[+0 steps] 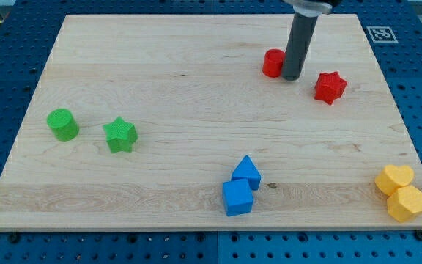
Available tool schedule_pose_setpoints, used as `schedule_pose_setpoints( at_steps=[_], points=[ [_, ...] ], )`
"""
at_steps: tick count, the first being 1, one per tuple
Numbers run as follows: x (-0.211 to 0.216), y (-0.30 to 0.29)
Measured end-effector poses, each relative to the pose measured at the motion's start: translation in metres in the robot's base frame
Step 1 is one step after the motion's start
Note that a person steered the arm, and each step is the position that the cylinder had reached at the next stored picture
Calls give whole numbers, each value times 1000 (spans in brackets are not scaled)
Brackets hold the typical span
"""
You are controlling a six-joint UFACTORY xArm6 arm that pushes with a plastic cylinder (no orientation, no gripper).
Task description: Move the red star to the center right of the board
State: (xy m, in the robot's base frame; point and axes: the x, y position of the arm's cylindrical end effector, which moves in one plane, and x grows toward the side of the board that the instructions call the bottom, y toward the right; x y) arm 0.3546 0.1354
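Resting my tip (292,77) between red cylinder (272,63), faceted red star (330,87); no pincer.

Single camera, high above board's (196,88) near edge, angled down toward far edge, whole board in frame.

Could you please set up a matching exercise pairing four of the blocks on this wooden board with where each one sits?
Things:
1. red star-shaped block
2. green cylinder block
3. blue cube block
4. yellow heart-shaped block

Places:
A. near the view's bottom right corner
B. near the view's left edge
C. just to the view's right of my tip
D. bottom centre, touching another blue block

Pairs: 1-C, 2-B, 3-D, 4-A
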Motion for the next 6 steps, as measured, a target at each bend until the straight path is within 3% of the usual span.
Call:
schedule_pose_setpoints(
  at_steps=[2,6],
  points=[
    [-5,34],
    [30,83]
  ],
)
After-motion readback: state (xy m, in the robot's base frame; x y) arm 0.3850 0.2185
